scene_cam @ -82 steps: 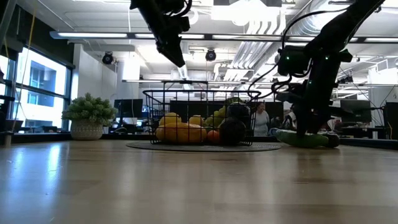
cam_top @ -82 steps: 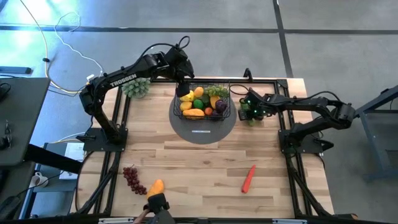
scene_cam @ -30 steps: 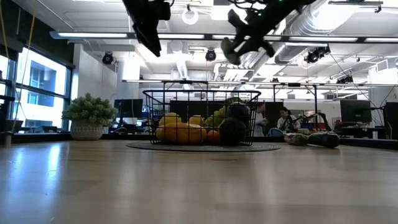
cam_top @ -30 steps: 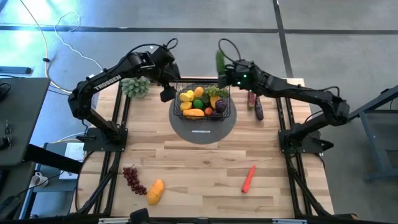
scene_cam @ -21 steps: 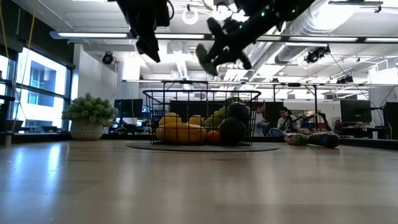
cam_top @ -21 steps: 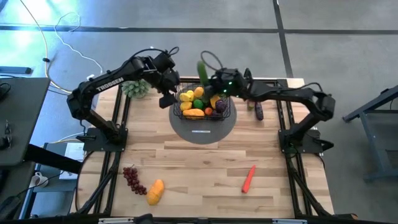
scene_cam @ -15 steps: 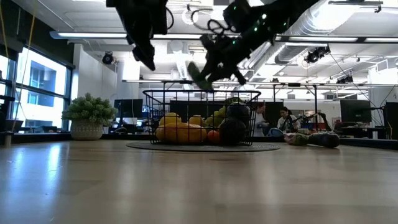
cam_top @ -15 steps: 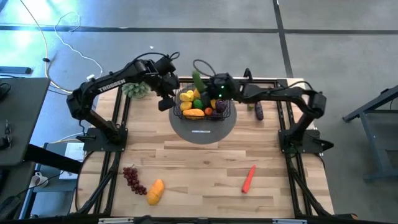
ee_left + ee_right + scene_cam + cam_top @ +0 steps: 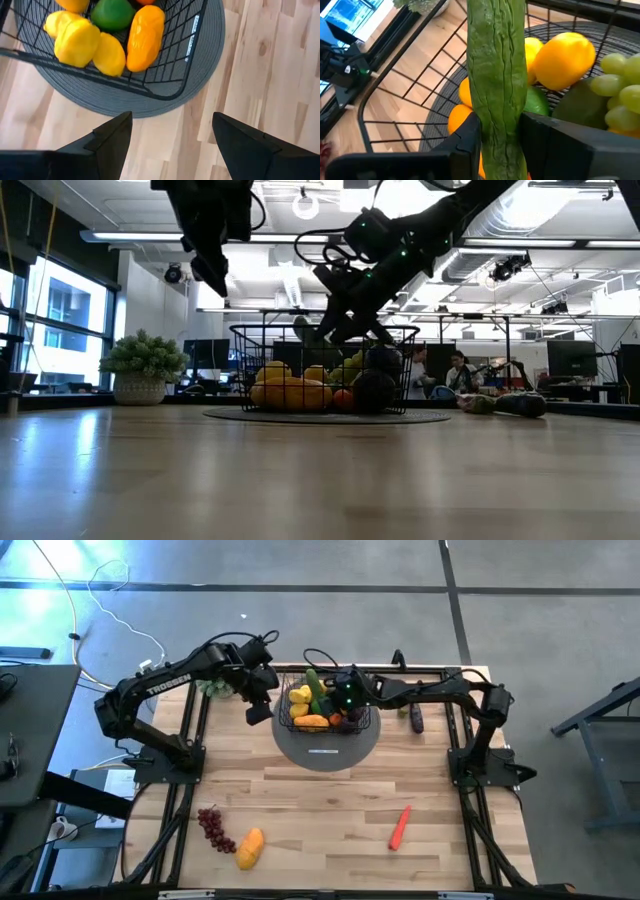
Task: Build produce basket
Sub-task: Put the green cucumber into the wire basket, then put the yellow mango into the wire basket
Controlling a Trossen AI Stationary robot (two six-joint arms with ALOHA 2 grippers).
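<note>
My right gripper (image 9: 500, 135) clamps cucumber (image 9: 496, 75) over basket (image 9: 325, 725), mid-counter, already well filled. My left gripper (image 9: 170, 135) spread, empty, just beside. Left to load, I judge: grapes (image 9: 211, 827), mango (image 9: 250, 848), carrot (image 9: 400, 827), eggplant (image 9: 416, 720).

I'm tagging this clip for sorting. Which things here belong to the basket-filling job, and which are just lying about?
Part of the job:
- basket
- cucumber, clamped in the right hand above the basket
- lemons and green grapes inside it
- carrot, purple grapes, mango, eggplant, out on the table
- left hand, open beside the basket

Lying about:
- grey mat
- bushy green cluster
</note>
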